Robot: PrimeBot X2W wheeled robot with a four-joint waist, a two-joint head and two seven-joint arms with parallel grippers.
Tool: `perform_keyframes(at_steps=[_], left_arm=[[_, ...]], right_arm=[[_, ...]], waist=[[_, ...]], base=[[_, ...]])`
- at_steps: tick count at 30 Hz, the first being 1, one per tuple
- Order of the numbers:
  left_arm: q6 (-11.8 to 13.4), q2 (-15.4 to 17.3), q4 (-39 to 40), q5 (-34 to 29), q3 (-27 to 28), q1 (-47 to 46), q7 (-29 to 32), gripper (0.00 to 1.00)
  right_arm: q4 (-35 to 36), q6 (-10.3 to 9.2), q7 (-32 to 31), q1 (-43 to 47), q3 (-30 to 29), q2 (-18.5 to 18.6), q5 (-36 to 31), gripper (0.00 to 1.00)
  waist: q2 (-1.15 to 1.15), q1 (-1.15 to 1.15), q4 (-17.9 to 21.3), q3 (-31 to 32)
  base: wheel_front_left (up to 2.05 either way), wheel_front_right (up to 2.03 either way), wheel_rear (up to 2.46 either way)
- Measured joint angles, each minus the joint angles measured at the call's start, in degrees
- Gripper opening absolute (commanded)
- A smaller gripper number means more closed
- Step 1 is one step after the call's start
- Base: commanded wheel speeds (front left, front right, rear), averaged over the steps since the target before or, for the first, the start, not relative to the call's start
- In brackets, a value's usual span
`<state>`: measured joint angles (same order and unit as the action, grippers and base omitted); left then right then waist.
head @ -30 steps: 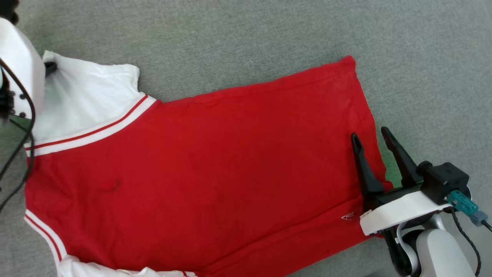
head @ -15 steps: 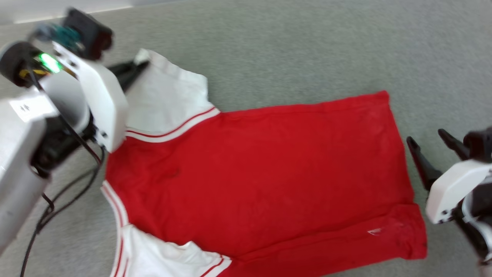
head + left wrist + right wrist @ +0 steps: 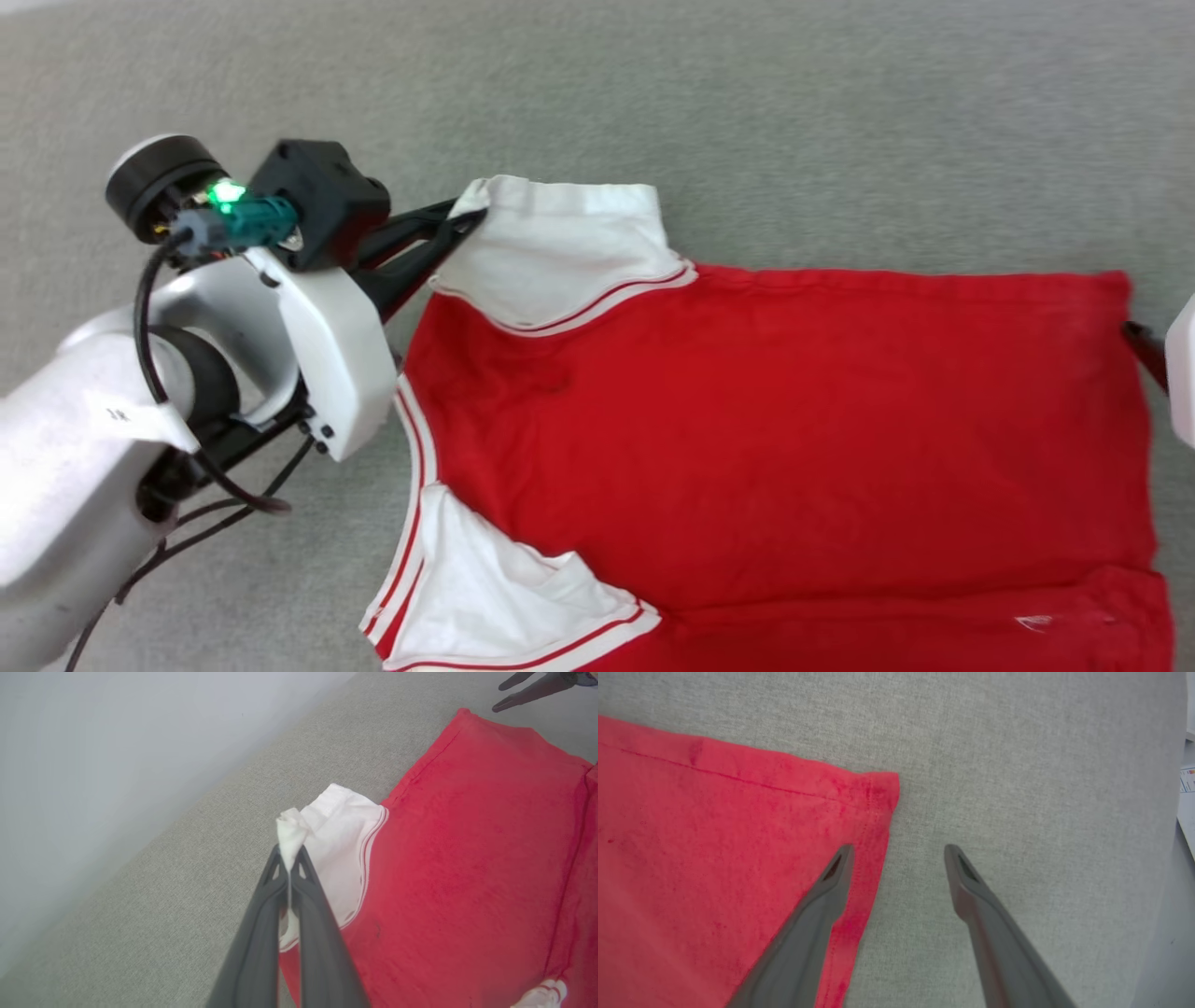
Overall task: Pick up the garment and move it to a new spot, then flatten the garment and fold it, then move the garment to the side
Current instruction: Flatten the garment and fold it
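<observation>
Grey surface (image 3: pixel 747 93) lay under the garment (image 3: pixel 794 420), spread flat across the frame's lower right. At its right edge the right gripper (image 3: pixel 900 849) stood open astride the hem (image 3: pixel 878 812); upper left, the left gripper (image 3: pixel 467 219) pinched a thin sleeve corner (image 3: pixel 290 826), which might slip free if tugged.

The jersey (image 3: pixel 766 420) is showing plain red, its sleeves (image 3: pixel 560 247) white, edged with red-and-white striped trim. The left tool (image 3: pixel 470 217) is looking dark grey, and the fabric surface (image 3: pixel 794 121) underneath pale speckled grey.
</observation>
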<state>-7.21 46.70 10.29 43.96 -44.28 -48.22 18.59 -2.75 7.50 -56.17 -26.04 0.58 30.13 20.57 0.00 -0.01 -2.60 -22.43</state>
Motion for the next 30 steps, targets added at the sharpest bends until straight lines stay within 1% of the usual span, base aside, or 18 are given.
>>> perform_keyframes(at_steps=[8, 15, 16, 17, 18, 21, 26, 30], left_arm=[[0.6, -2.1, 1.8, -1.5, -1.3, 0.5, -1.5, 0.00], [0.6, -3.0, 1.2, -1.7, -2.1, 0.6, -2.7, 0.00], [0.6, -2.9, 0.9, -1.9, -2.2, 0.7, -2.7, 0.00], [0.6, -3.0, 0.6, -1.9, -2.4, 0.8, -2.9, 0.00], [0.5, -3.1, 0.3, -1.9, -2.6, 0.8, -3.2, 0.00], [0.4, -3.7, -0.6, -1.3, -2.7, 1.2, -4.0, 0.00], [0.9, -3.3, -2.3, -0.4, -2.5, 3.4, -5.5, 0.00], [1.8, -2.4, -3.2, 0.3, -2.1, 5.5, -6.8, 0.00]], right_arm=[[-3.5, 0.00, -3.4, -3.0, 2.8, 1.5, -1.1, 1.00], [-5.8, -0.11, -4.9, -3.0, 4.1, 2.9, -1.4, 1.00], [-6.0, -0.11, -4.9, -2.9, 4.4, 3.2, -1.3, 0.77], [-6.1, -0.11, -4.8, -2.9, 4.8, 3.5, -1.2, 0.35], [-6.2, -0.10, -4.1, -2.8, 5.4, 3.7, -1.2, 0.00], [-6.7, -0.09, -1.6, -2.1, 6.0, 2.9, -0.9, 0.00], [-8.3, -0.09, 3.2, -1.4, 5.1, 1.7, -0.2, 0.00], [-8.7, 0.00, 7.3, -0.8, 1.9, -0.2, 2.1, 0.00]], waist=[[0.00, 0.00, -4.1, -3.2], [0.00, -0.01, -6.5, -4.9], [0.00, -0.01, -6.6, -5.0], [0.00, -0.01, -6.8, -5.0], [0.00, -0.01, -6.8, -4.9], [0.00, 0.00, -6.8, -4.3], [0.00, 0.00, -6.3, -2.2], [0.00, 0.01, -5.7, 0.2]], base=[[0.00, 0.00, 0.00], [0.00, 0.00, 0.00], [0.00, 0.00, 0.00], [0.00, 0.00, 0.00], [0.00, 0.00, 0.00], [0.00, 0.00, 0.00], [0.00, 0.00, 0.00], [0.00, 0.00, 0.00]])
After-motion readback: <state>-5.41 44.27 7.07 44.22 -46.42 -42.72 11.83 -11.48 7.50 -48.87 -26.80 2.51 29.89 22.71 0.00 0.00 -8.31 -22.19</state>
